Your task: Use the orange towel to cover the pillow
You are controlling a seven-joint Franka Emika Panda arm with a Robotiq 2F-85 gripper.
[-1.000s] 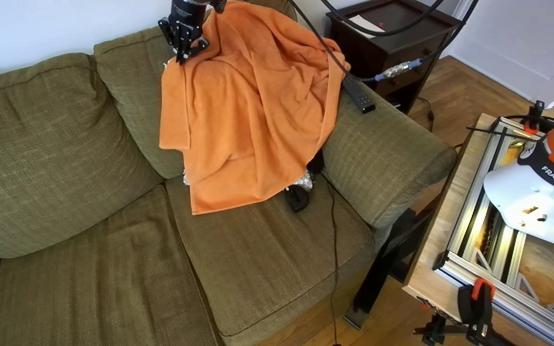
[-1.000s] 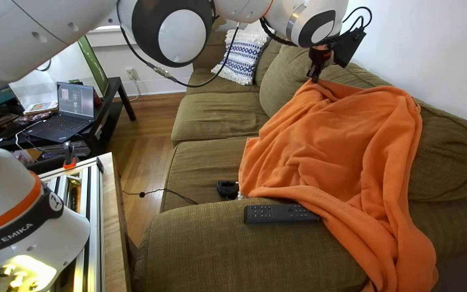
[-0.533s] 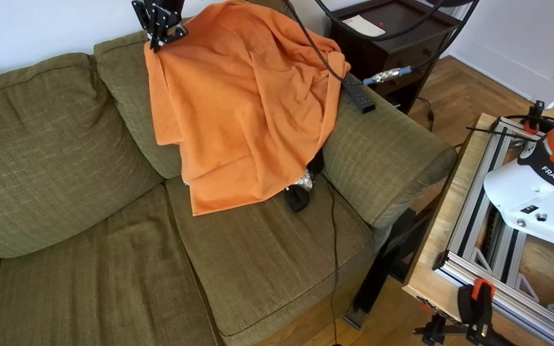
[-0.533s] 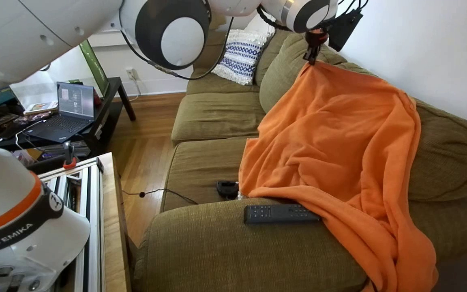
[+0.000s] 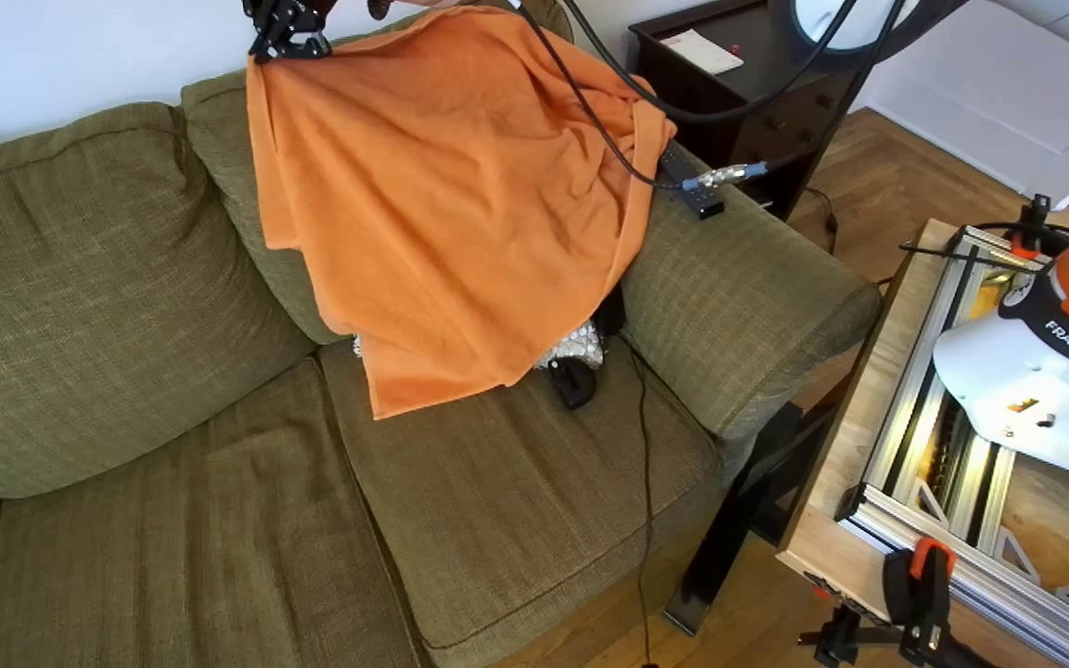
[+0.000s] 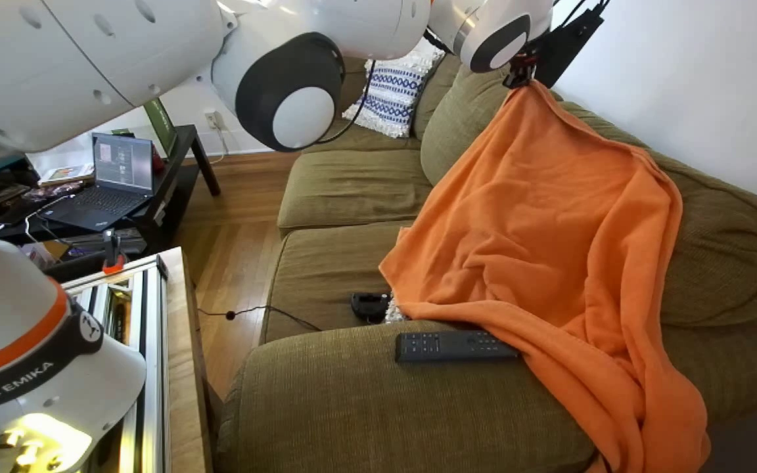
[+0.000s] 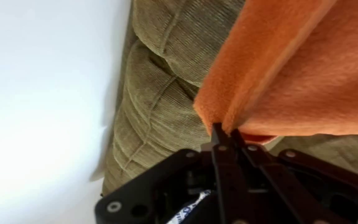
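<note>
The orange towel (image 5: pixel 460 195) drapes in folds over the sofa's corner seat and arm, also in an exterior view (image 6: pixel 536 217). My gripper (image 5: pixel 257 58) is shut on the towel's upper corner and holds it raised by the wall. In the wrist view the towel (image 7: pixel 291 71) is pinched between the fingertips of my gripper (image 7: pixel 225 130). A white textured edge (image 5: pixel 581 341) shows beneath the towel's lower side, also in an exterior view (image 6: pixel 394 311); the rest of that thing is hidden. A white pillow with navy bands (image 6: pixel 388 92) stands at the sofa's far end.
Olive sofa back cushions (image 5: pixel 98 297) stand behind the seats. A black remote (image 6: pixel 454 346) lies on the sofa arm (image 6: pixel 405 407). A black object (image 5: pixel 573 381) with a cord lies on the seat. The white wall (image 7: pixel 48 93) is close to the gripper.
My gripper has moved left and up in an exterior view, pulling the towel's corner along. The towel is stretched flatter, its lower edge has shifted, and more of the white edge shows.
</note>
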